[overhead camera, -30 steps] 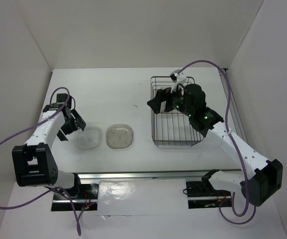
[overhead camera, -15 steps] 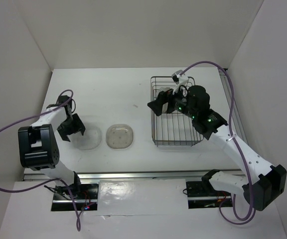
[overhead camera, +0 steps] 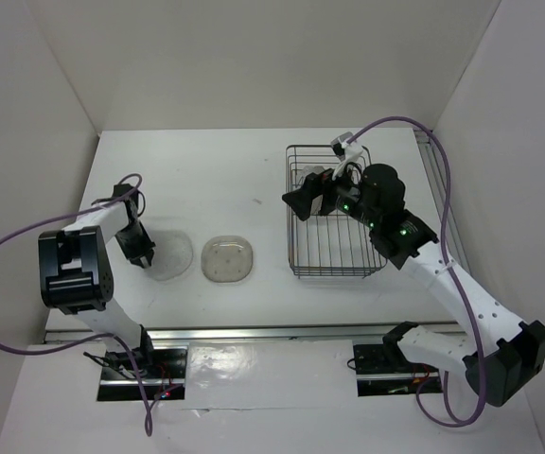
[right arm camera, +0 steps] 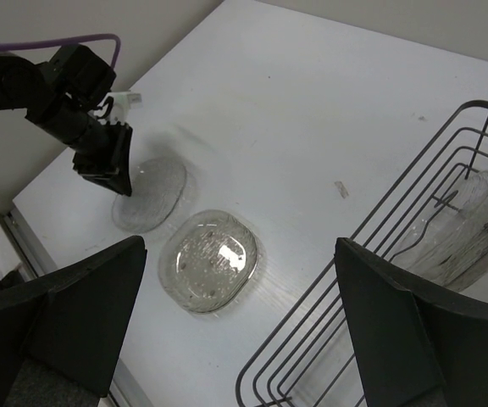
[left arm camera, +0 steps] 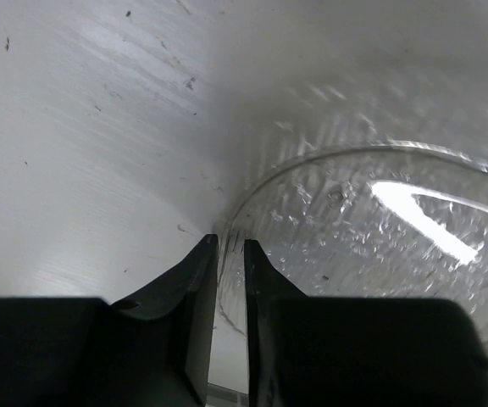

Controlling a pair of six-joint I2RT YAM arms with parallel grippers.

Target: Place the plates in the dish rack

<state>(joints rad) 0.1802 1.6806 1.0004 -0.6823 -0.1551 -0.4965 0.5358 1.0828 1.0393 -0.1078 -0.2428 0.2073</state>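
A clear plate [overhead camera: 170, 257] [right arm camera: 151, 193] lies flat on the white table at the left. My left gripper [overhead camera: 143, 253] [left arm camera: 227, 254] is at its left rim, jaws drawn narrow with the rim [left arm camera: 252, 191] between the fingers. A smoky plate [overhead camera: 228, 258] [right arm camera: 210, 261] lies flat just right of it, untouched. The dish rack [overhead camera: 334, 274] [right arm camera: 346, 247] stands at the right with translucent plates [right arm camera: 468, 222] upright between its prongs. My right gripper [overhead camera: 310, 197] [right arm camera: 240, 254] hovers wide open above the rack's left side, holding nothing.
White walls close the table in on the left, back and right. A purple cable [overhead camera: 405, 123] loops over the rack's far right corner. The table's near edge has a metal rail [overhead camera: 254, 331].
The left gripper has gone from open to nearly closed on the clear plate's left rim, its arm folding in. The right gripper drifted slightly right over the rack, staying open.
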